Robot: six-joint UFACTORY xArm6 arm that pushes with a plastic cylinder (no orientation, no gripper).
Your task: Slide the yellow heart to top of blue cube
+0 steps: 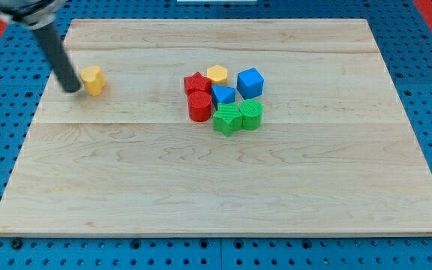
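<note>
The yellow heart [93,79] lies alone at the view's left on the wooden board. My tip [73,88] sits just to its left, touching or nearly touching it. The blue cube [250,81] stands at the right side of a cluster near the board's middle, far to the right of the heart.
The cluster holds a yellow hexagon block [217,73], a red star [196,83], a red cylinder [199,106], a small blue block [223,94], a green star [227,118] and a green cylinder [251,114]. The board's [201,187] edges border a blue pegboard.
</note>
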